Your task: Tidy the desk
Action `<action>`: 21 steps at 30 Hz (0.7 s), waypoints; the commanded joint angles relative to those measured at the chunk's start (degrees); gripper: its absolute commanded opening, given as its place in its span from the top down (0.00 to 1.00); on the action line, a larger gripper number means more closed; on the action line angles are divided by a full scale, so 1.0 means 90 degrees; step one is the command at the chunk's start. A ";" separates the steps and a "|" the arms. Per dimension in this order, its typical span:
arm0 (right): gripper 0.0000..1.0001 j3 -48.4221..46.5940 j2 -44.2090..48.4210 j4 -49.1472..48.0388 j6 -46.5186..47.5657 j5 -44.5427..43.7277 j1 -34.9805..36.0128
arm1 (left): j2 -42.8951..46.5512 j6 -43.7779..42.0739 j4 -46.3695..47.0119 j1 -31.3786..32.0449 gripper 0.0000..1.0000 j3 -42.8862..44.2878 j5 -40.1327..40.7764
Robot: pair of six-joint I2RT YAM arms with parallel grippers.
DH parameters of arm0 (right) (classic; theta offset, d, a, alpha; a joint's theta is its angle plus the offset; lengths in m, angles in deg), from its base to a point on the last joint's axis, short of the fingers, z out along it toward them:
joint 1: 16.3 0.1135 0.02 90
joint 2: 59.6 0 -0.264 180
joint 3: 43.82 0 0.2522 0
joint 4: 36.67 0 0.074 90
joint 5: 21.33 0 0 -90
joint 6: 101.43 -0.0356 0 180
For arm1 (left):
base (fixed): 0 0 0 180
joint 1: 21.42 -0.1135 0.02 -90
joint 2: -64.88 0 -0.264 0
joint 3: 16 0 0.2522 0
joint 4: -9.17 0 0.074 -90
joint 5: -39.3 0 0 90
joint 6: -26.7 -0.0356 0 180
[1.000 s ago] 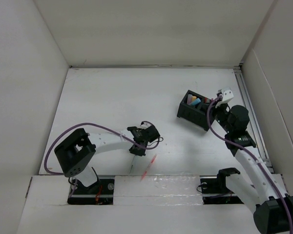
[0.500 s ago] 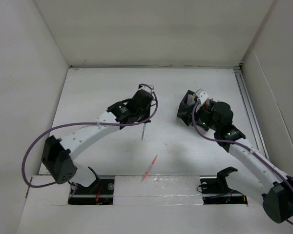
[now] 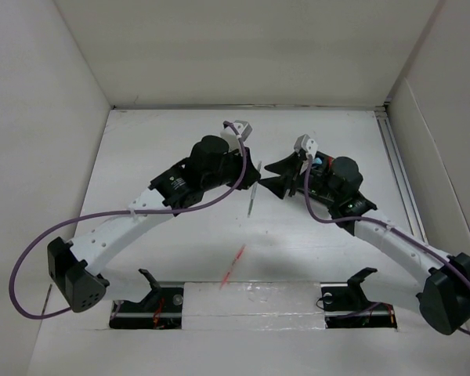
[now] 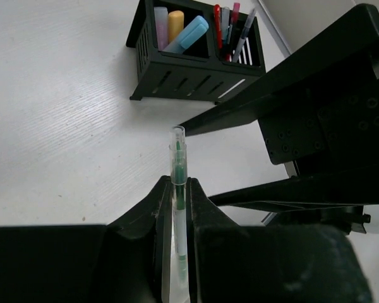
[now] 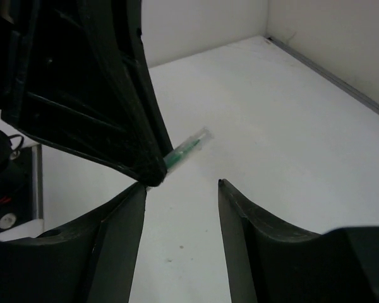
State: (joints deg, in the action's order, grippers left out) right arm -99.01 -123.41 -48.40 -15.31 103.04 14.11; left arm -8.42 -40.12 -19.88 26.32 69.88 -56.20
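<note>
A clear pen with green ink is pinched between the fingers of my left gripper, which is shut on it; its free end points toward the black organizer. From above, the left gripper holds the pen over the middle of the white desk. My right gripper stands open right beside it, facing the pen. In the right wrist view its jaws are spread with nothing between them, and the pen tip shows just beyond the left finger.
The organizer holds highlighters and several pens; from above the right arm hides most of it. A red pen lies on the desk near the front edge. White wall panels enclose the desk on three sides.
The left arm carried the green pen from the front of the desk up to the middle. The right gripper swung left, away from the organizer, and opened.
</note>
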 commanded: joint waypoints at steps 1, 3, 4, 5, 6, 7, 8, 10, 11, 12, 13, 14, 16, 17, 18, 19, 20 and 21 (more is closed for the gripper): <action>0.46 -0.0084 -0.0068 -0.1423 -0.0428 0.0564 -0.0097 | 0.0380 -0.0017 0.0449 -0.0032 1.00 -0.0151 -0.0376; 0.47 -0.0065 0.0058 -0.1551 -0.0554 0.0595 -0.0186 | 0.0400 -0.0036 0.0381 -0.0032 1.00 -0.0191 -0.0298; 0.49 -0.0094 0.0107 -0.1513 -0.0546 0.0576 -0.0263 | 0.0410 -0.0036 0.0342 -0.0032 1.00 -0.0229 -0.0278; 0.49 -0.0142 0.0146 -0.1416 -0.0536 0.0537 -0.0322 | 0.0458 -0.0027 0.0351 -0.0032 1.00 -0.0259 -0.0288; 0.49 -0.0181 0.0195 -0.1338 -0.0507 0.0527 -0.0323 | 0.0468 -0.0007 0.0370 -0.0032 1.00 -0.0288 -0.0297; 0.49 -0.0221 0.0176 -0.1337 -0.0506 0.0556 -0.0323 | 0.0488 0.0003 0.0419 -0.0032 1.00 -0.0337 -0.0297; 0.51 -0.0298 0.0147 -0.1376 -0.0497 0.0604 -0.0390 | 0.0498 0.0012 0.0419 -0.0032 1.00 -0.0347 -0.0268; 0.54 -0.0367 0.0117 -0.1473 -0.0526 0.0838 -0.0488 | 0.0507 -0.0007 0.0371 -0.0032 1.00 -0.0328 -0.0151; 0.54 -0.0377 0.0137 -0.1483 -0.0536 0.0839 -0.0547 | 0.0507 -0.0026 0.0342 -0.0032 1.00 -0.0318 -0.0141; 0.54 -0.0358 0.0147 -0.1522 -0.0632 0.0830 -0.0625 | 0.0517 -0.0027 0.0341 -0.0032 1.00 -0.0308 -0.0170; 0.53 -0.0348 0.0166 -0.1668 -0.0701 0.0801 -0.0625 | 0.0517 -0.0046 0.0370 -0.0032 1.00 -0.0298 -0.0219; 0.53 -0.0338 0.0157 -0.1698 -0.0769 0.0810 -0.0625 | 0.0546 -0.0037 0.0380 -0.0032 1.00 -0.0308 -0.0258; 0.52 -0.0416 -0.0037 -0.1795 -0.0984 0.0916 -0.0625 | 0.0566 0.0002 0.0487 -0.0032 1.00 -0.0337 -0.0307; 0.51 -0.0426 -0.0097 -0.1931 -0.1082 0.0956 -0.0625 | 0.0595 0.0012 0.0536 -0.0032 1.00 -0.0357 -0.0327; 0.50 -0.0387 -0.0165 -0.2087 -0.1295 0.0985 -0.0567 | 0.0595 0.0012 0.0585 -0.0032 1.00 -0.0376 -0.0356; 0.49 -0.0339 -0.0224 -0.2476 -0.1442 0.0995 -0.0489 | 0.0595 0.0012 0.0643 -0.0032 1.00 -0.0396 -0.0366; 0.49 -0.0290 -0.0321 -0.2634 -0.1560 0.0996 -0.0489 | 0.0566 0.0003 0.0663 -0.0032 1.00 -0.0396 -0.0414; 0.49 -0.0251 -0.0370 -0.2733 -0.1754 0.0996 -0.0421 | 0.0556 0.0003 0.0654 -0.0032 1.00 -0.0386 -0.0463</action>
State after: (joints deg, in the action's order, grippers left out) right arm -100.00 -125.62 -64.21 -26.00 109.88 9.20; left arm -5.16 -40.10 -16.93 26.08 67.00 -58.51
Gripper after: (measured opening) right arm 0.512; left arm 0.043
